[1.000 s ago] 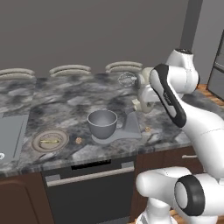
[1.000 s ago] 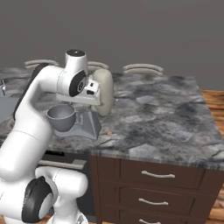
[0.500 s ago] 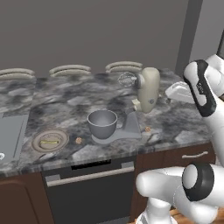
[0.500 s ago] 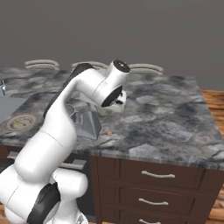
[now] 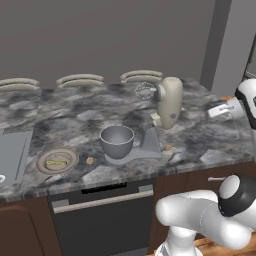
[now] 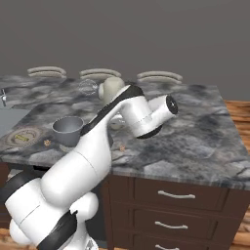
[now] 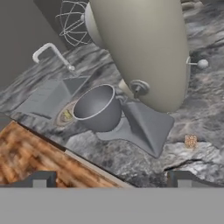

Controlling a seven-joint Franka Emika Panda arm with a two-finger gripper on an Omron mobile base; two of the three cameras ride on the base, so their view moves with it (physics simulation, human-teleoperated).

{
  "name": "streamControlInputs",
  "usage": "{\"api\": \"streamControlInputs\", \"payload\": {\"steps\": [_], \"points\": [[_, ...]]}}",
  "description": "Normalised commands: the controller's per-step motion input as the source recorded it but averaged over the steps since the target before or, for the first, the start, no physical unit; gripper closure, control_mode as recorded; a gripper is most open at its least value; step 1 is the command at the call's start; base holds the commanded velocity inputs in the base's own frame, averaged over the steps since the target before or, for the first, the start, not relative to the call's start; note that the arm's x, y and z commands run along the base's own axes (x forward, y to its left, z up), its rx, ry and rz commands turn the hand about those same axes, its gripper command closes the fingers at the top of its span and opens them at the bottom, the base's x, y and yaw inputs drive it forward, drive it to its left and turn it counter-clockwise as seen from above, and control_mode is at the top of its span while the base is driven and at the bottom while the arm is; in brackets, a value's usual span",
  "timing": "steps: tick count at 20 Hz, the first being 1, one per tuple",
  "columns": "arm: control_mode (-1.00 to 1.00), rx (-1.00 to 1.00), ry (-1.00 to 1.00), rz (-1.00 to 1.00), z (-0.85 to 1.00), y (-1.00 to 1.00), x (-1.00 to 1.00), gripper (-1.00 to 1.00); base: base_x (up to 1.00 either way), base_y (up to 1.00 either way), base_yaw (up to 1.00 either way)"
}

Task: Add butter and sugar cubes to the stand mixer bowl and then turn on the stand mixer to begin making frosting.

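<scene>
- Presently, gripper: fingers apart, holding nothing, above the counter, right of the mixer.
- Stand mixer: mid-counter, head tilted back; grey bowl on its base plate, apparently empty.
- Butter: on the tan plate near the front edge, left of the bowl.
- Sugar cubes: one between plate and bowl, another right of the base plate.
- Advice: pick the nearer right-hand cube first; descend vertically, centre the fingers, close gently.

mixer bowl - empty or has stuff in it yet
Empty. The stand mixer bowl shows bare grey metal inside; the butter lies on the plate, and a sugar cube sits on the counter.
</scene>
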Motion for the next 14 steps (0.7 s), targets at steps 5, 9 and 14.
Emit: {"api": "streamControlInputs", "payload": {"steps": [5, 9, 14], "points": [[-1.00, 0.01, -0.29, 0.13, -0.44, 0.00, 0.14, -1.00, 0.00, 0.00, 0.00], [-1.00, 0.00, -0.19, 0.16, -0.45, -0.04, 0.17, -1.00, 0.00, 0.00, 0.00], [-1.00, 0.00, -0.20, 0.19, -0.41, 0.00, 0.06, -1.00, 0.00, 0.00, 0.00]]}}
